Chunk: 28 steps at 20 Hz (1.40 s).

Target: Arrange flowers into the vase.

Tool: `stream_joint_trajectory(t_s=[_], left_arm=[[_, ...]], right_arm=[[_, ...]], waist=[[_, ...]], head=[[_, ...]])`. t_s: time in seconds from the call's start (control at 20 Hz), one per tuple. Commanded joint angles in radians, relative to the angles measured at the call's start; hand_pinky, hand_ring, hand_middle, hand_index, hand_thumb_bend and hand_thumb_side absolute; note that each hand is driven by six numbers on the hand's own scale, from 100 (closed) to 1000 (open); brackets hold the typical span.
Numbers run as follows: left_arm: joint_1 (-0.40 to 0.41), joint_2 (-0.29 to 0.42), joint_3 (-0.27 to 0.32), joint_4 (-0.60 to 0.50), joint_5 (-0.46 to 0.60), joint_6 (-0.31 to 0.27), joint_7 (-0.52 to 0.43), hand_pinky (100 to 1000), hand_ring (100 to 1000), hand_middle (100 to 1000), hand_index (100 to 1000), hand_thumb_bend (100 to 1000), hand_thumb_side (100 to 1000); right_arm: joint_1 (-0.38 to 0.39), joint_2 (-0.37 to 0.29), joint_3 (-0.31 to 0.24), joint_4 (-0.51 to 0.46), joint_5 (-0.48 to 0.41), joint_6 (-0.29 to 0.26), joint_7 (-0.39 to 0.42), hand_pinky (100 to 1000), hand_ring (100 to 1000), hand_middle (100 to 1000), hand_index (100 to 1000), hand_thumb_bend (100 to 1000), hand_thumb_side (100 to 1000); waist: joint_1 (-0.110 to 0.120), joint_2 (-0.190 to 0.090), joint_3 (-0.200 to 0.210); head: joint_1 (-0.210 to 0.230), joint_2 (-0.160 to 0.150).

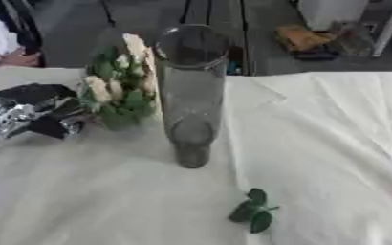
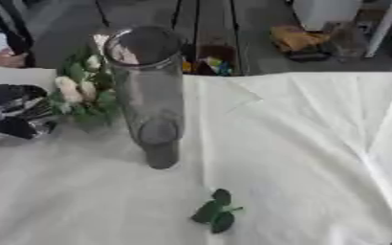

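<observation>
- My left hand (image 1: 40, 112) comes in at 9 o'clock, fingers curled round the lower stems of a bunch of flowers (image 1: 120, 88), cream buds and green leaves.
- The bunch stands roughly upright, blooms up, touching or just beside the vase (image 1: 191, 95) on its 9 o'clock side; I cannot tell which. I judge I hold it low on the stems so the heads stay free and the cut ends can go in first.
- The vase is a tall clear glass cylinder, upright near the middle of the white tablecloth (image 1: 333, 143), nothing inside it as far as I can see. Mouth at 12 o'clock, open.
- A loose green sprig (image 1: 254, 210) lies flat on the cloth at 5 o'clock from the vase base, well apart from it.
- My right hand: only dark slivers at the 3 to 4 o'clock edge of the right eye view; I cannot tell its state.
- Judgement: bunch must rise above the rim before lowering. Risk: knocking the tall, narrow vase sideways.
</observation>
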Motion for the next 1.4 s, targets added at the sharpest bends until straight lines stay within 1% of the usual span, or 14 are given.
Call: stream_joint_trajectory(t_s=[0.05, 0.3, 0.35, 0.6, 0.8, 0.95, 1.15, 1.3, 1.4], left_arm=[[-0.026, 0.013, 0.020, 0.004, -0.007, 0.010, 0.008, 770, 942, 963, 1000, 237, 708], [-0.032, 0.017, 0.030, 0.014, 0.001, 0.022, 0.004, 773, 943, 968, 1000, 222, 717], [-0.032, 0.019, 0.032, 0.015, 0.005, 0.026, 0.002, 774, 943, 970, 1000, 208, 716], [-0.038, 0.022, 0.037, 0.018, 0.025, 0.041, -0.019, 791, 952, 981, 1000, 225, 722], [-0.040, 0.023, 0.044, 0.022, 0.030, 0.055, -0.031, 799, 958, 992, 1000, 229, 720], [-0.042, 0.023, 0.047, 0.023, 0.032, 0.060, -0.034, 798, 956, 989, 1000, 218, 722], [-0.042, 0.022, 0.053, 0.027, 0.035, 0.065, -0.026, 772, 934, 978, 1000, 222, 707], [-0.041, 0.020, 0.056, 0.035, 0.035, 0.067, -0.020, 742, 905, 949, 1000, 224, 690], [-0.041, 0.017, 0.059, 0.041, 0.034, 0.067, -0.018, 701, 867, 910, 969, 212, 675]], right_arm=[[-0.010, -0.004, 0.000, -0.012, -0.011, -0.008, 0.000, 623, 670, 553, 747, 100, 1000], [-0.008, -0.002, 0.002, -0.012, -0.012, -0.008, 0.002, 624, 672, 552, 748, 100, 1000], [-0.007, -0.002, 0.002, -0.012, -0.012, -0.008, 0.002, 625, 672, 552, 748, 100, 1000], [-0.003, 0.001, 0.004, -0.012, -0.014, -0.005, 0.004, 626, 673, 551, 748, 100, 1000], [-0.003, 0.003, 0.006, -0.012, -0.018, -0.006, 0.008, 627, 674, 551, 748, 100, 1000], [-0.003, 0.004, 0.007, -0.012, -0.020, -0.006, 0.009, 627, 674, 550, 749, 100, 1000], [-0.005, 0.006, 0.009, -0.012, -0.022, -0.006, 0.011, 629, 675, 550, 749, 100, 1000], [-0.007, 0.009, 0.010, -0.012, -0.023, -0.005, 0.011, 630, 676, 549, 750, 100, 1000], [-0.008, 0.009, 0.010, -0.012, -0.024, -0.005, 0.011, 631, 677, 549, 750, 100, 1000]], waist=[[0.004, -0.017, -0.002], [0.001, -0.013, -0.006], [0.001, -0.013, -0.006], [-0.003, -0.013, -0.002], [-0.004, -0.011, -0.005], [-0.005, -0.007, -0.005], [-0.004, -0.001, -0.009], [-0.002, 0.005, -0.015], [-0.002, 0.008, -0.019]], head=[[0.007, -0.015], [0.009, -0.021], [0.010, -0.021], [0.015, -0.022], [0.021, -0.029], [0.023, -0.030], [0.028, -0.038], [0.033, -0.047], [0.036, -0.052]])
